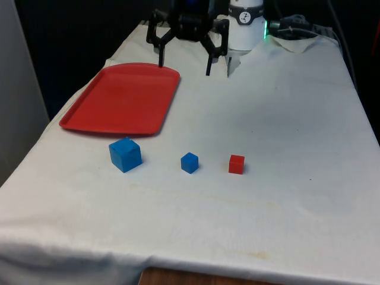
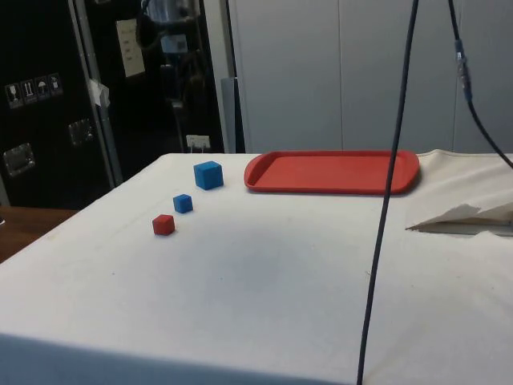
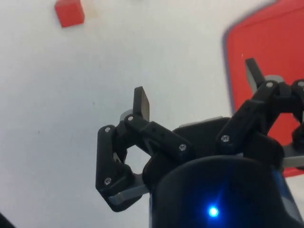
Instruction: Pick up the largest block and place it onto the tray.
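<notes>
- gripper (image 1: 184, 63) hangs at the table's far end with fingers spread wide, gripping nothing
- large blue block (image 1: 125, 154) sits on the cloth just before the red tray (image 1: 122, 98); small blue block (image 1: 189, 162) and red block (image 1: 236, 164) lie beside it

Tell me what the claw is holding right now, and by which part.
Nothing. The claw hangs open at the table's far end beside the red tray, with nothing between its fingers; the large blue block sits untouched on the cloth.

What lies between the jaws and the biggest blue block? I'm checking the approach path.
In the front view, the red tray's corner and bare white cloth lie between the open gripper and the large blue block; nothing else.
</notes>
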Available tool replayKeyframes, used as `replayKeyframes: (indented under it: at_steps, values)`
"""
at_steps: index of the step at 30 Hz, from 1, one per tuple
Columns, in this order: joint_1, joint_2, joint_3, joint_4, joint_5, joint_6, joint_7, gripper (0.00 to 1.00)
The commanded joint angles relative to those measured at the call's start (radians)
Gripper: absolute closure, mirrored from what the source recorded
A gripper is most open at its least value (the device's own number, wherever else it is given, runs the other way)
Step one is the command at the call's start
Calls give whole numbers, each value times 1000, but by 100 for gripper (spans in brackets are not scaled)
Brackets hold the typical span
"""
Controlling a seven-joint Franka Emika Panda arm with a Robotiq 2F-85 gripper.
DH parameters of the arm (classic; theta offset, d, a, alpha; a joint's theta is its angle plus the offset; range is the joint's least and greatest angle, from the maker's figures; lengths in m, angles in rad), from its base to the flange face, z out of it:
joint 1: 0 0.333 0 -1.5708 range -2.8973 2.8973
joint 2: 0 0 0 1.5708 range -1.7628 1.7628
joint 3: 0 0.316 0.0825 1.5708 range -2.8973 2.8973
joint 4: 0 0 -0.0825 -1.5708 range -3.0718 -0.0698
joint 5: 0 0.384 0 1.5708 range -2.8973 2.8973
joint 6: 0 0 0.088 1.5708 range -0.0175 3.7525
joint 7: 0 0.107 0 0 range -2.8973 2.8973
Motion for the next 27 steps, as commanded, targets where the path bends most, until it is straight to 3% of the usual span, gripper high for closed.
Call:
replayKeyframes:
  at_steps: [1, 2, 3, 4, 12, 13, 14, 15, 23, 24, 25, 27]
  values:
    - [-11, 12, 6, 8, 15, 11, -15, 0]
    - [-13, 20, 4, 11, 21, 19, -21, 0]
    - [-4, 17, -4, 6, 13, 18, -14, 0]
    - [-17, 30, 2, 15, 28, 28, -29, 0]
    - [-31, 117, -23, 44, 104, 98, -81, 0]
    - [-31, 124, -26, 45, 111, 105, -83, 0]
    - [-22, 119, -32, 43, 101, 95, -77, 0]
    - [-31, 132, -28, 45, 118, 111, -83, 0]
    - [-40, 190, -37, 50, 173, 158, -76, 0]
    - [-32, 183, -43, 44, 166, 153, -76, 0]
    - [-41, 196, -38, 50, 180, 163, -75, 0]
    - [-43, 209, -39, 52, 192, 176, -74, 0]
